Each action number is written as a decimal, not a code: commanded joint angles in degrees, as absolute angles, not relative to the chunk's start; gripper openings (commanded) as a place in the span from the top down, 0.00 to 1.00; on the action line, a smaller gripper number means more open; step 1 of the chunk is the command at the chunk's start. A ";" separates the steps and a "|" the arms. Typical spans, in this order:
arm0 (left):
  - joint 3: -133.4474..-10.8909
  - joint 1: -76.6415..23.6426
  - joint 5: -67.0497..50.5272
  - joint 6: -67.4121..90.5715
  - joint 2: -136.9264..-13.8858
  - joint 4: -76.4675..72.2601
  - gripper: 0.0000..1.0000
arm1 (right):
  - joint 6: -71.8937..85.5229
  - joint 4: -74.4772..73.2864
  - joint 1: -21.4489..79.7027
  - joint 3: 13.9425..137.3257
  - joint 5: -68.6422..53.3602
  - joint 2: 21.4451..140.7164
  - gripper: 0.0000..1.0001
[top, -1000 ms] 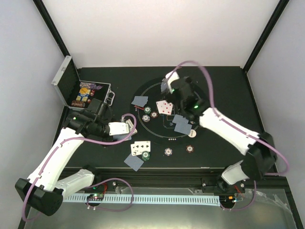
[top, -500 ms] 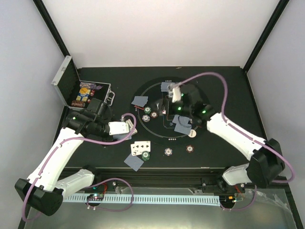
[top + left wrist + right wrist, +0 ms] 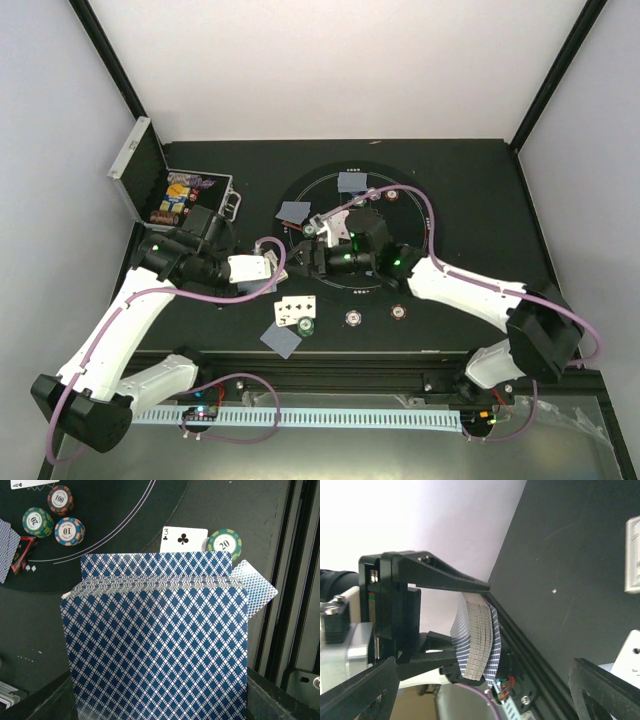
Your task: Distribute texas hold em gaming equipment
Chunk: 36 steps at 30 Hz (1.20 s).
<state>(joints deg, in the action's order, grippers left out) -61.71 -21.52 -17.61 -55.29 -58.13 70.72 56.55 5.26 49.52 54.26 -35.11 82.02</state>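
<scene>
The deck of blue-backed cards (image 3: 160,645) sat pinched between the pressed-in fingers of the left gripper (image 3: 268,268), just off the left rim of the round black mat (image 3: 405,215). Past its edge lay a three of clubs (image 3: 183,540) and a green chip (image 3: 224,542). The right gripper (image 3: 482,680) faced the deck, fingers spread wide, not touching it.

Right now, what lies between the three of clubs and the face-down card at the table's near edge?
A green 20 chip lies between the three of clubs and that face-down card; the left wrist view shows it.
</scene>
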 commanded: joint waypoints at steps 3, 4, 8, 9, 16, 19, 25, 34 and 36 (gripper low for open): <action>-64.15 -21.81 -19.07 -55.11 -58.09 70.93 0.98 | 63.29 14.57 53.06 55.05 -38.58 87.30 0.09; -64.24 -21.80 -19.12 -55.11 -58.12 70.95 0.98 | 63.90 15.62 53.54 55.17 -38.76 87.96 0.09; -64.34 -21.81 -19.06 -55.24 -58.03 71.02 0.99 | 65.05 17.23 55.15 56.36 -39.02 90.64 0.13; -64.34 -21.80 -19.07 -55.28 -58.02 71.08 0.99 | 65.50 17.75 55.47 56.47 -39.02 91.15 0.15; -63.99 -21.79 -19.05 -55.46 -57.83 71.01 0.99 | 69.09 23.02 57.06 58.64 -39.41 96.26 0.19; -63.98 -21.80 -18.98 -55.50 -57.73 71.08 0.98 | 70.34 24.11 57.47 60.27 -39.71 98.85 0.21; -64.07 -21.80 -18.57 -55.64 -57.37 71.03 0.99 | 71.77 24.43 57.48 61.95 -39.73 102.46 0.27; -64.48 -21.80 -18.54 -55.83 -57.55 71.10 0.99 | 69.82 21.53 55.26 57.30 -39.62 102.42 0.35; -64.51 -21.80 -18.54 -55.82 -57.48 71.10 0.99 | 69.56 21.20 54.10 55.54 -39.49 101.66 0.37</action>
<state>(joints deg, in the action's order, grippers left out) -61.76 -21.52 -17.65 -55.33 -58.13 70.72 70.59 23.66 56.40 59.42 -39.92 102.48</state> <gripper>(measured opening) 0.670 0.646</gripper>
